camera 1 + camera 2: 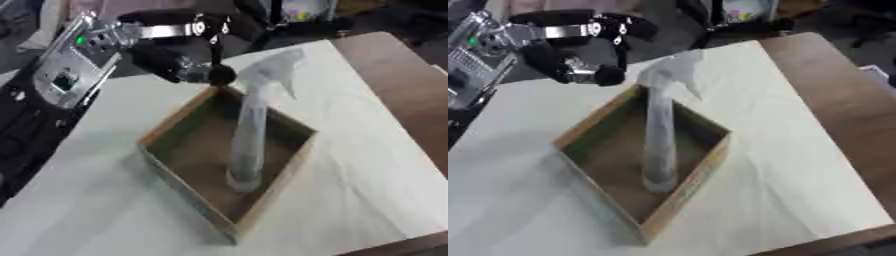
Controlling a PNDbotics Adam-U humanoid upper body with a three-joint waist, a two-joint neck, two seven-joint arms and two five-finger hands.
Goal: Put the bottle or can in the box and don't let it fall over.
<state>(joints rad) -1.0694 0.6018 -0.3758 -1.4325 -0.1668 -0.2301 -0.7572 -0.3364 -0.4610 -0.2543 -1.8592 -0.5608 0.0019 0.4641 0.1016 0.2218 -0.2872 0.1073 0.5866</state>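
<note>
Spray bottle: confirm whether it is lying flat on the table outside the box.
No, the spray bottle stands upright inside the wooden box, its base on the box floor.

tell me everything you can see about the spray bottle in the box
The spray bottle is tall, slim and pale, translucent-looking like plastic, with a whitish trigger head on top. It stands upright on its base inside the open wooden box, near the box's right wall, its head rising well above the rim. The left hand hovers just beside the head; whether they touch is unclear.
</note>
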